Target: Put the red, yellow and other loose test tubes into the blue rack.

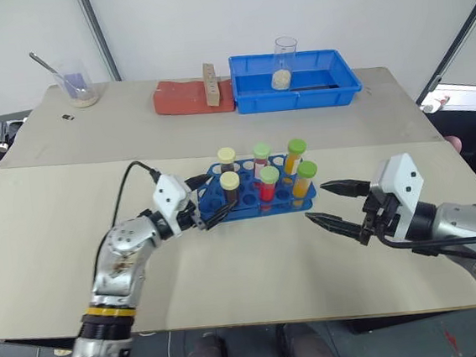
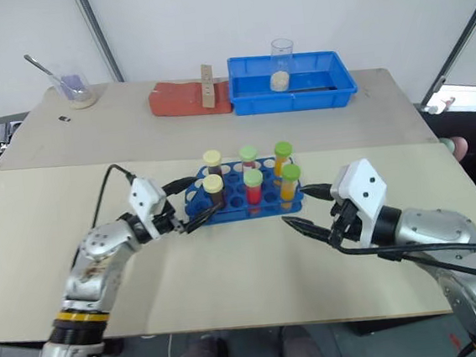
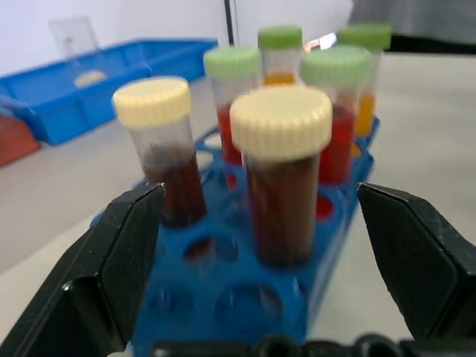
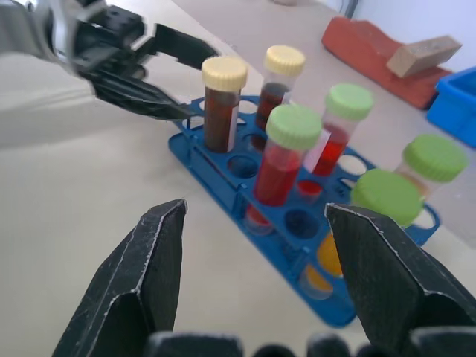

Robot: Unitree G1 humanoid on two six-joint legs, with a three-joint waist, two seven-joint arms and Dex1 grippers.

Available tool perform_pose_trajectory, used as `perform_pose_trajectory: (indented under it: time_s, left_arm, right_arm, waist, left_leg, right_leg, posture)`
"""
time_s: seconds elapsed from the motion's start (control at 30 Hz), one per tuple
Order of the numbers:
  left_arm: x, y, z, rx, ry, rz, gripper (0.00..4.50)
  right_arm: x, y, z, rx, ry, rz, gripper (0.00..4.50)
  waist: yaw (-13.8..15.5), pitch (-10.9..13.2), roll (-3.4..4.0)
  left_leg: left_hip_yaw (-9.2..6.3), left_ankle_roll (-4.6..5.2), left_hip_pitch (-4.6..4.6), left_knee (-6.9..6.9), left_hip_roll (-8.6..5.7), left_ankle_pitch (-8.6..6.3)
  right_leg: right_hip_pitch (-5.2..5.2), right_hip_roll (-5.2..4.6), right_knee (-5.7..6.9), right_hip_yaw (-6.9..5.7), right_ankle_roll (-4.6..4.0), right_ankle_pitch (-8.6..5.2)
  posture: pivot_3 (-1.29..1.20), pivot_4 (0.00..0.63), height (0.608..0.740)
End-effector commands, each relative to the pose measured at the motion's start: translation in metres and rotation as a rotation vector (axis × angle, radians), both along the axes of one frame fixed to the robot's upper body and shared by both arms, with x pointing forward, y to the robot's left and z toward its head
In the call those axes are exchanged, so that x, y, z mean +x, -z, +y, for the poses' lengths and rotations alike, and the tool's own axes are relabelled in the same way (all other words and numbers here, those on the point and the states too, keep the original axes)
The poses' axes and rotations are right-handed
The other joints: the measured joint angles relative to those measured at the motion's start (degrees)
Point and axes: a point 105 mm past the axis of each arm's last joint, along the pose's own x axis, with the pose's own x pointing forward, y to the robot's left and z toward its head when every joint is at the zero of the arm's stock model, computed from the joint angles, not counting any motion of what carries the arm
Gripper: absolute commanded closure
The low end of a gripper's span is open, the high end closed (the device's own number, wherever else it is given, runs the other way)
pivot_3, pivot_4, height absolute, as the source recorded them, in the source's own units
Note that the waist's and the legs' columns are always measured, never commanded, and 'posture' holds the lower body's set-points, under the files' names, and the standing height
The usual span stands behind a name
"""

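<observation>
Standing upright in blue rack point(image 1: 253, 204): six capped tubes point(image 1: 268, 184)

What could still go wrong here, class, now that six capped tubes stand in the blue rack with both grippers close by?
1. The open left gripper sits right at the blue rack, beside the dark red tube; a careless withdrawal might clip it or drag the rack.
2. The open right gripper points at the rack's other end, near the yellow-orange tube; moving inward could tip it.
</observation>
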Motion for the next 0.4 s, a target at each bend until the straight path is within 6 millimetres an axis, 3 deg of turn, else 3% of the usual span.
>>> perform_pose_trajectory:
  time_s: [0.03,0.2,0.4]
  left_arm:
    - [-0.017,-0.023,0.016,0.077,-0.002,-0.015,0.02]
    - [-0.032,-0.033,0.044,0.174,-0.11,0.006,0.02]
    - [-0.037,-0.039,0.051,0.174,-0.107,0.018,0.02]
  right_arm:
    - [0.0,-0.016,-0.019,-0.041,-0.02,-0.053,1.16]
    - [-0.001,-0.017,-0.044,-0.102,-0.036,0.0,1.16]
    - [0.004,-0.019,-0.048,-0.123,-0.046,-0.007,1.16]
  waist:
    - [0.0,0.0,0.01]
    - [0.2,0.0,0.01]
    - [0.2,0.0,0.02]
  left_leg:
    - [0.01,0.0,0.03,-0.04,-0.01,0.0]
    - [0.05,-0.01,0.06,-0.08,-0.02,-0.01]
    - [0.05,-0.02,0.08,-0.08,0.0,-0.01]
  right_leg:
    - [0.0,-0.02,-0.01,0.01,-0.12,-0.08]
    - [0.01,-0.1,-0.04,0.01,-0.3,-0.23]
    - [0.0,-0.09,-0.03,-0.03,-0.31,-0.25]
  posture:
    - [0.0,0.15,0.74]
    - [0.0,0.15,0.74]
    - [0.0,0.15,0.74]
